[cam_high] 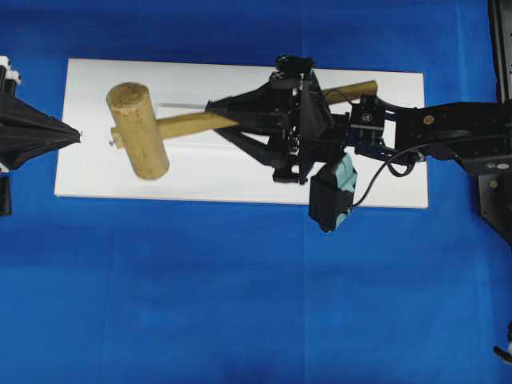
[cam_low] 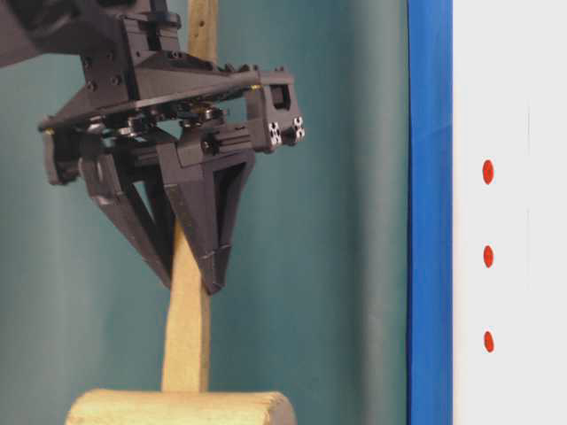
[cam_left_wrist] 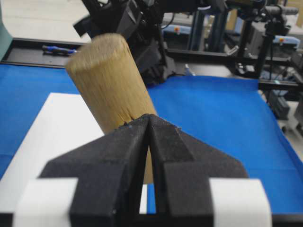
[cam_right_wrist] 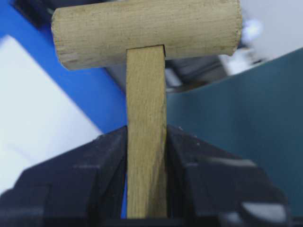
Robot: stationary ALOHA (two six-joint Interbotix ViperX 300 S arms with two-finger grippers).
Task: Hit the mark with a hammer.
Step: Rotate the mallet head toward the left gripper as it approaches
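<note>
Blue-covered table [cam_high: 240, 304], white board [cam_high: 384, 180] flat on it (three red dots [cam_low: 488, 257])

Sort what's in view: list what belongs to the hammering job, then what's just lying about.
Job:
- hammer, handle clamped in the right claw
- white board
- red dots on the board

Lying about:
- blue cloth
- left claw, shut and empty, at the board's end

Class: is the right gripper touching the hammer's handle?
Touching. The right wrist view shows the right gripper with both fingers pressed against the hammer handle.
</note>
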